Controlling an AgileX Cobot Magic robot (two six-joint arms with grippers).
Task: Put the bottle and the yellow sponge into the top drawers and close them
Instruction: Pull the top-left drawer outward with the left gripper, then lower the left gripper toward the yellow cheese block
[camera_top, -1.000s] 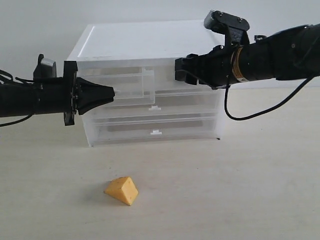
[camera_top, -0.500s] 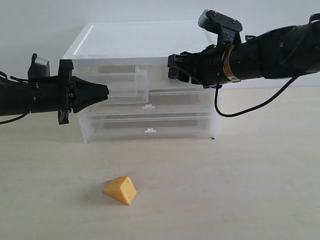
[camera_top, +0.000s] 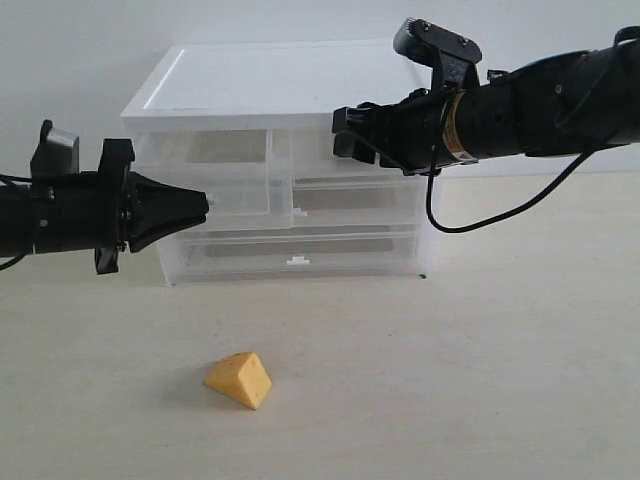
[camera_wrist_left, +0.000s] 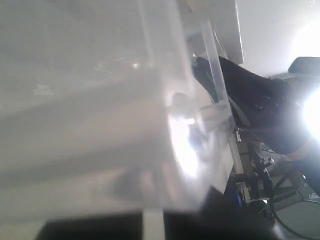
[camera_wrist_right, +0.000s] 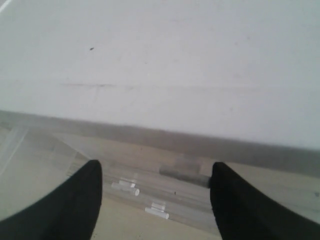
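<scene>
Still on the surface (camera_top: 470, 380): the yellow sponge (camera_top: 240, 379) is lying well in front of the cabinet (camera_top: 280, 80), untouched, with neither claw near it. The bottle is not showing clearly in any view, so I cannot say where it is.

The top-left drawer (camera_top: 245, 195) is standing pulled out and is appearing further out and lower than a second ago. The left claw (camera_top: 200, 203) is drawing back leftward. A second ago its tip was nearer the drawer's middle; now it is sitting only slightly left of there. Its fingers are looking pressed together into one point. Whether they are pinching the drawer's lip I cannot tell, as its wrist view is giving only blurred clear plastic. The right claw (camera_top: 345, 135) is edging left too, hovering at the front of the top-right drawer (camera_top: 312, 152). Its fingers (camera_wrist_right: 75, 200) are spread wide with nothing between them.

Judgement: one drawer is standing ready to receive. The sponge pickup is not yet begun, and closing is far off.

Materials: the sponge is matte orange-yellow foam, a wedge with pitted faces, probably yielding under a pinch. The drawers are thin, clear, glossy rigid plastic with small white tab handles. The cabinet top is smooth opaque white. The two full-width drawers (camera_top: 300, 250) beneath are sitting shut.
</scene>
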